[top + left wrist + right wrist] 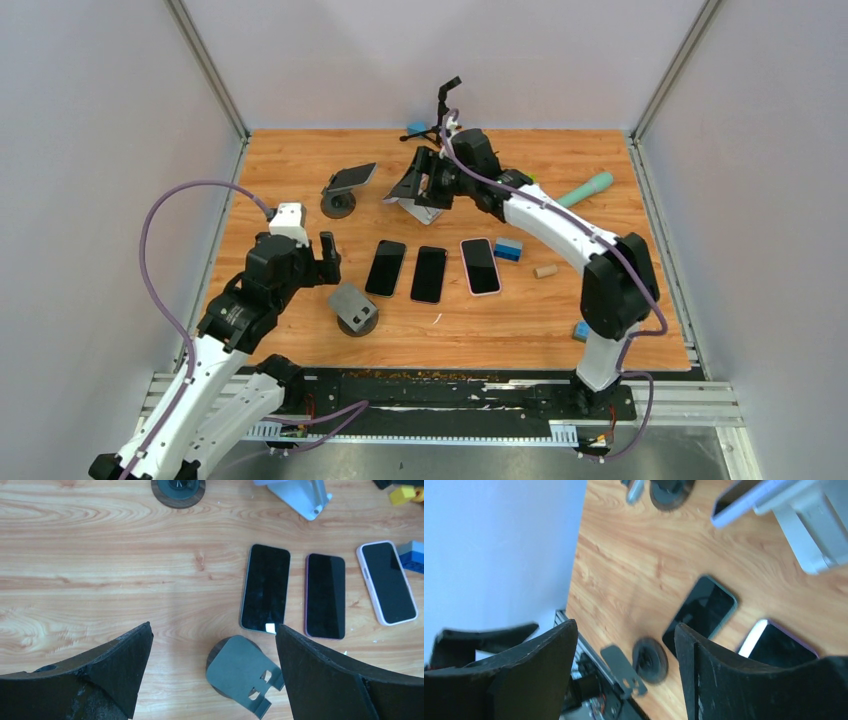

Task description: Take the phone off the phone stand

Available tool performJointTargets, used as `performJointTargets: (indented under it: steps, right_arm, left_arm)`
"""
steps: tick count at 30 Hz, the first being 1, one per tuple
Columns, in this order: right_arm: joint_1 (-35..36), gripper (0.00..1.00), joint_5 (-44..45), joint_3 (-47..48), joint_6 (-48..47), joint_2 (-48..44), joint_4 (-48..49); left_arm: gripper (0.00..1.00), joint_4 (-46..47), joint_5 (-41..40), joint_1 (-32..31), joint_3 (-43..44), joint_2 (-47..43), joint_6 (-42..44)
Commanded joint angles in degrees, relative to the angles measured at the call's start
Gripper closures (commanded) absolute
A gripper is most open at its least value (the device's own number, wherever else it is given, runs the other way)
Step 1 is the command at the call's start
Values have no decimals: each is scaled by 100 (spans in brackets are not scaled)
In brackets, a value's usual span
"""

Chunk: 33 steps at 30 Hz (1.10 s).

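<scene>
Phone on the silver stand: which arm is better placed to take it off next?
Right. The right claw, open, is close to the phone on the silver stand at the far side. The left claw, also open, is by the empty stand near the front, farther from that phone.

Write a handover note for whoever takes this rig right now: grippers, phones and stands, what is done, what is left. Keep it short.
Left gripper: open, empty, over the empty grey stand.
Right gripper: open, empty, up by the silver stand at the back of the table.
Phone: leaning on the silver stand, not gripped. A second phone sits on the black stand. Three flat phones lie mid-table.
Done: the approach only.
Left: close on the phone, lift it off the silver stand, lay it on the table.
</scene>
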Motion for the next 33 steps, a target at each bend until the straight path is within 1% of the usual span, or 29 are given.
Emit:
performJointTargets:
  steps: [1,5,9,13,20,28,33]
  right_arm:
    - [194,30,359,1045,433,766,743]
    - [206,35,532,1623,724,1403,840]
    - [205,41,682,2031,977,1842,859]
    - [219,43,695,2379,1104,2233,869]
    - [259,46,768,2843,1244,2720,869]
    - [315,56,709,3127,1353,3097,958]
    - [354,58,671,3340,1395,3289,957]
  left_arm:
    - [0,-195,60,25,177,-149,216]
    - [0,-71,184,22,73,-325,204]
    - [0,-60,240,19,67,-331,195]
    - [0,-45,250,16,51,-324,184]
    - [0,-21,277,16,34,-250,181]
    - [0,1,283,16,23,-182,177]
    - [0,14,287,17,15,-161,177]
